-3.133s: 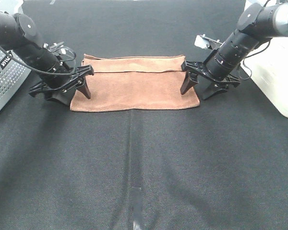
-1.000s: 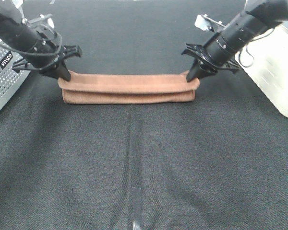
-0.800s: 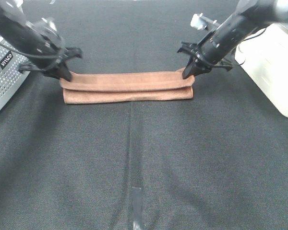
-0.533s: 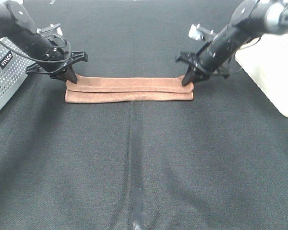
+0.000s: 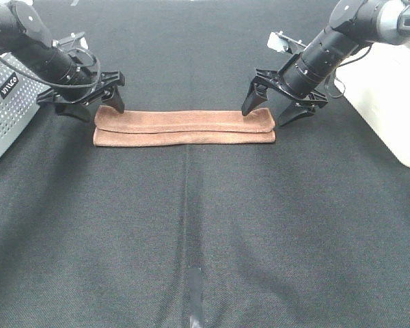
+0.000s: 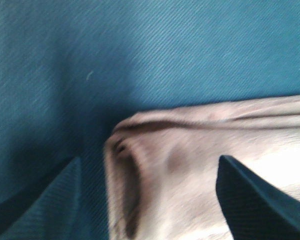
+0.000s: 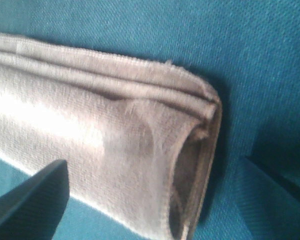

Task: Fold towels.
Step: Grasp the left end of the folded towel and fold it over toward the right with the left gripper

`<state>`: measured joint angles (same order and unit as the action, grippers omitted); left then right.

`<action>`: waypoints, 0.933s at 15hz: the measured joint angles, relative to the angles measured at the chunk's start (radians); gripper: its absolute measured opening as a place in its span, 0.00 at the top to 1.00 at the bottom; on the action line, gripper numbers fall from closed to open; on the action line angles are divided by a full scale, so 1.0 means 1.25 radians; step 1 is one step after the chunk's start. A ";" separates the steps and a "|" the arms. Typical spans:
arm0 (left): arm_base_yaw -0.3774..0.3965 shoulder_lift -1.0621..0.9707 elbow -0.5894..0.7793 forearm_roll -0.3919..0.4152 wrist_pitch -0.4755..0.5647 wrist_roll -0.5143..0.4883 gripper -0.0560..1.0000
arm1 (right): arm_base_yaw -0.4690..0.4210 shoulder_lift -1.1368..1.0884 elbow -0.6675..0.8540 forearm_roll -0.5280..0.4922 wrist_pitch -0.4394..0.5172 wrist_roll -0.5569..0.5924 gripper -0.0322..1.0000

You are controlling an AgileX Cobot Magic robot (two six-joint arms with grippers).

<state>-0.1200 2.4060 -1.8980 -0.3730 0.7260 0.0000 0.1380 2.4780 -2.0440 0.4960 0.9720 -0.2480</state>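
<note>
A grey perforated metal housing (image 5: 1,119) stands at the left edge of the black woven cloth work surface (image 5: 205,225).

The left gripper (image 5: 98,108) is positioned at the left end of the brown, fuzzy terry-cloth towel (image 5: 184,128). Its jaws are spread wide and hold nothing. One finger stands over the towel's far corner and the other is outside the short end. The left wrist view shows the rounded towel end between the two dark fingers (image 6: 255,200), with bare surface beyond it.

The towel lies flat on the work surface, well back from the near edge. It is folded into a long, narrow strip that runs left to right between the two grippers. A fold line runs along its length, and stacked layers are visible at the right end in the right wrist view.

The right gripper (image 5: 268,113) straddles the right end of the towel. Its jaws are also spread wide and grip nothing. Whether either fingertip touches the surface cannot be confirmed from these views.

A white box (image 5: 389,102) stands at the right edge.
</note>
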 joint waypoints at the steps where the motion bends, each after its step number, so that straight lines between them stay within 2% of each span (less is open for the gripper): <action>1: 0.004 0.001 0.000 0.008 0.006 -0.019 0.27 | 0.000 0.000 -0.001 -0.005 0.000 0.000 0.15; 3: 0.004 0.010 0.000 0.009 0.006 -0.027 0.27 | 0.000 0.000 -0.002 -0.015 0.001 0.000 0.15; 5: 0.003 0.028 -0.001 -0.021 0.003 -0.015 0.27 | 0.000 0.000 -0.002 -0.030 0.001 0.000 0.15; 7: 0.002 0.038 -0.003 -0.062 -0.003 0.034 0.33 | 0.000 0.000 -0.002 -0.033 -0.002 0.000 0.15; 8: 0.002 0.038 -0.003 -0.062 -0.003 0.034 0.33 | 0.000 0.000 -0.002 -0.033 -0.002 0.000 0.15; 10: -0.006 0.048 -0.007 -0.079 -0.011 0.042 0.41 | 0.000 0.000 -0.002 -0.034 -0.003 0.000 0.15; 11: -0.006 0.052 -0.007 -0.082 -0.015 0.030 0.61 | 0.000 0.000 -0.002 -0.034 -0.003 0.000 0.15; 12: -0.006 0.055 -0.007 -0.083 -0.015 0.027 0.69 | 0.000 0.000 -0.002 -0.034 -0.003 0.000 0.15; 13: -0.006 0.055 -0.007 -0.083 -0.015 0.027 0.88 | 0.000 0.000 -0.002 -0.034 -0.003 0.000 0.15; 14: -0.006 0.055 -0.010 -0.079 -0.007 0.026 0.88 | 0.000 0.000 -0.002 -0.034 -0.003 0.001 0.15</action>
<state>-0.1280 2.4750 -1.9100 -0.4720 0.7170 0.0320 0.1380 2.4780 -2.0460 0.4530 0.9680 -0.2470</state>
